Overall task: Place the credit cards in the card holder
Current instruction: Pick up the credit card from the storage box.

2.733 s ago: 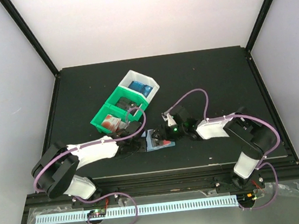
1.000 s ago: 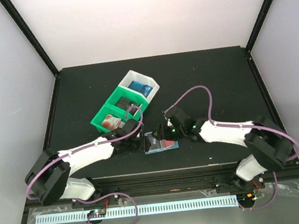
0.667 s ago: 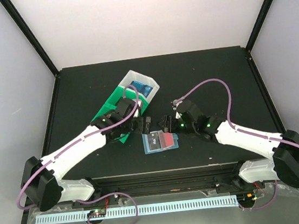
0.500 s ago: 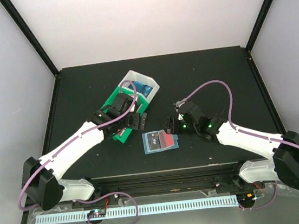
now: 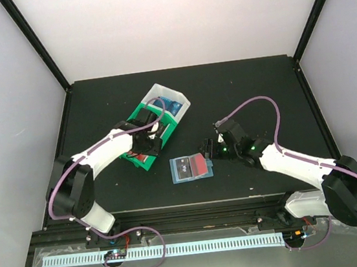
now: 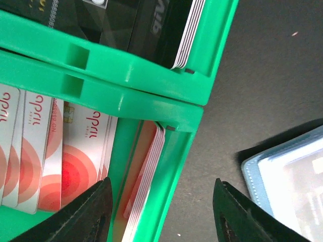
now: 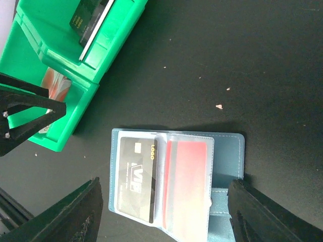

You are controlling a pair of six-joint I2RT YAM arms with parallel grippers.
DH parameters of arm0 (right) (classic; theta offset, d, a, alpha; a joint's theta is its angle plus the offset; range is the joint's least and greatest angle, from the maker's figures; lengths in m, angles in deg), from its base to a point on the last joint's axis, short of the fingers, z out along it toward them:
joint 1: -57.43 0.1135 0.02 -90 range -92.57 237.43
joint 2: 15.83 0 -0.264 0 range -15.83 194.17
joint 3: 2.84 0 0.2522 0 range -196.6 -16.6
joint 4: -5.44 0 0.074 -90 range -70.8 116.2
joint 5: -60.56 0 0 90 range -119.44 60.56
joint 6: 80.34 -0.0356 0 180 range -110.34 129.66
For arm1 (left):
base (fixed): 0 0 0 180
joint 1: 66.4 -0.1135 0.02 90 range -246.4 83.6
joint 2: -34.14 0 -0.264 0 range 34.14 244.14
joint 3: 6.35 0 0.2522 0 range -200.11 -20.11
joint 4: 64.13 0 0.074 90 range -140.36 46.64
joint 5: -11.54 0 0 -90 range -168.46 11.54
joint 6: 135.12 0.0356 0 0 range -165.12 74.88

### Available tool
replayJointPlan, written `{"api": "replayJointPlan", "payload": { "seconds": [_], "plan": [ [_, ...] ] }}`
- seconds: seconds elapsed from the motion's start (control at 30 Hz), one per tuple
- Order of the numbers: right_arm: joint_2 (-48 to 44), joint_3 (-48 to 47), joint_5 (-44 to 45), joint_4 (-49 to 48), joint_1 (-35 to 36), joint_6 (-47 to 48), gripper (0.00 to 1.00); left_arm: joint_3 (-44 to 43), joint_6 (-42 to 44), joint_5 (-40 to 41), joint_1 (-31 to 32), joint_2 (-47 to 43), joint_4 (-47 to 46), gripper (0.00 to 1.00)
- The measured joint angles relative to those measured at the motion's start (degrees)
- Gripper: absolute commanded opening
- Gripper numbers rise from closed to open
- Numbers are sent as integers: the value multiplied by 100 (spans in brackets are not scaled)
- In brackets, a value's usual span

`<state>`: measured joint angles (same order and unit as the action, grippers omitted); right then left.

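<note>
The teal card holder lies open on the black table. A black card is in its left clear pocket and a red card in its right one. My right gripper hovers open above the holder, with nothing between its fingers. My left gripper is open over the near end of the green bins. Below it, red-and-white credit cards fill one compartment, a stack of them on edge leans at the wall, and black cards fill the other compartment. The holder's corner shows at the right.
A white bin with blue cards adjoins the far end of the green bins. The left arm lies across the bins from the left. Black frame posts rise at the table's back corners.
The left gripper has left the card holder. The left one swung back-left to the green bins and now sits higher over the red-and-white cards; the right one drew back slightly to the right.
</note>
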<state>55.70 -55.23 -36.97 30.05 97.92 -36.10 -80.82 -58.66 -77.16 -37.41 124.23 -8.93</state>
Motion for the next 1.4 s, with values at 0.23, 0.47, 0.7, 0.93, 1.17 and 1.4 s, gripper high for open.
{"api": "replayJointPlan", "payload": {
  "seconds": [0.23, 0.47, 0.7, 0.93, 1.17, 1.4],
  "plan": [
    [13, 109, -44, 63, -17, 70, 69, -254, 140, -28, -94, 470, 284, 39],
    [13, 162, -98, 138, -46, 90, 69, -308, 372, -380, -236, 601, 483, 35],
    [13, 162, -155, 136, -46, 90, 69, -328, 485, -479, -313, 654, 682, 48],
    [79, 162, -199, 109, -46, 85, 69, -382, 560, -476, -343, 870, 785, 42],
    [155, 160, -216, 92, -46, 83, 69, -385, 603, -474, -354, 890, 841, 37],
    [262, 157, -295, 50, -46, 66, 69, -385, 649, -566, -369, 678, 931, 36]
  ]
}}
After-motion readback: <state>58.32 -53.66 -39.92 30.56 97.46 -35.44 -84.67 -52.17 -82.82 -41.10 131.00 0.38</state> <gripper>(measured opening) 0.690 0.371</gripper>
